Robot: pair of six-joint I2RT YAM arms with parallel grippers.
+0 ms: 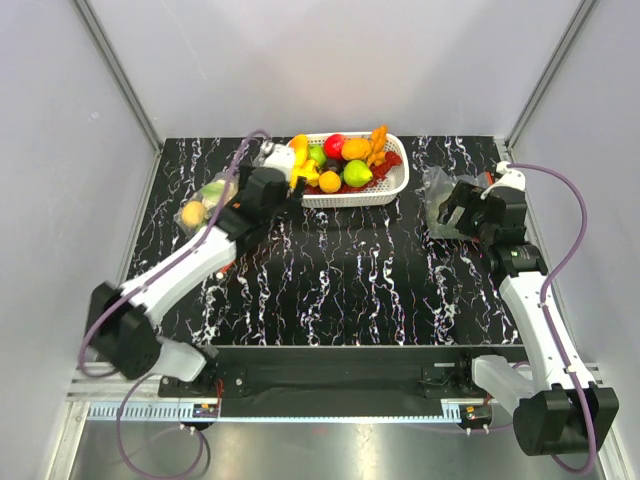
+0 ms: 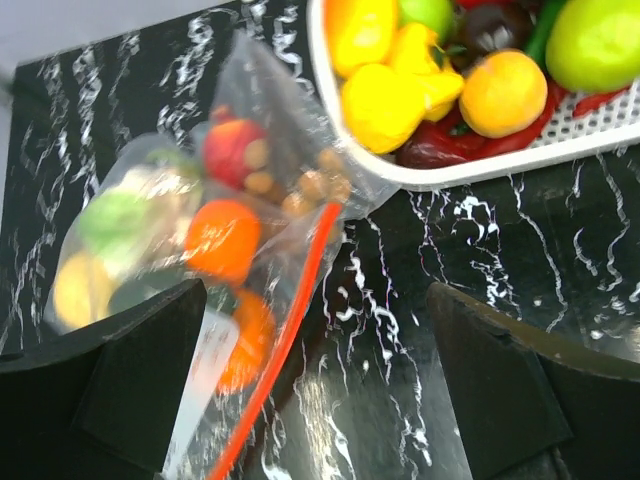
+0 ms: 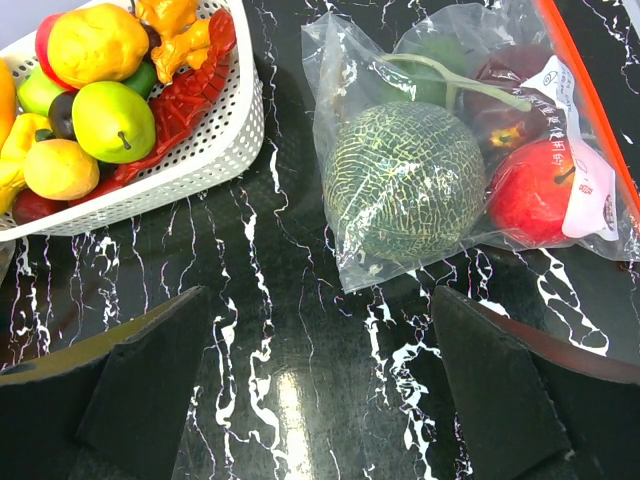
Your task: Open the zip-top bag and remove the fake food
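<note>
**A:** From above, what's the layout?

**B:** A black, white-veined surface (image 1: 340, 270). A white perforated basket (image 1: 395, 190) of glossy fruit sits at the far edge. The left tool (image 1: 278, 170) is by the basket's left end. The right tool (image 1: 450, 212) is just beside a clear melon bag (image 1: 437, 188). The widest open room is between the arms.

**A:** And the left wrist view?

**B:** The jaws are spread wide and hold nothing. The thin, crinkly zip-top bag (image 2: 275, 100) lies up against the basket's rim. A round red fruit (image 2: 230, 150) and tan-brown balls (image 2: 305, 185) are inside. I can't make out its zip strip. It overlaps a fruit bag (image 2: 150, 240) with an orange-red strip.

**A:** The right wrist view?

**B:** Those jaws are also apart and empty, over bare surface. Ahead, a netted green melon (image 3: 405, 180) and a red apple (image 3: 530, 190) press against their wrinkled plastic.
</note>
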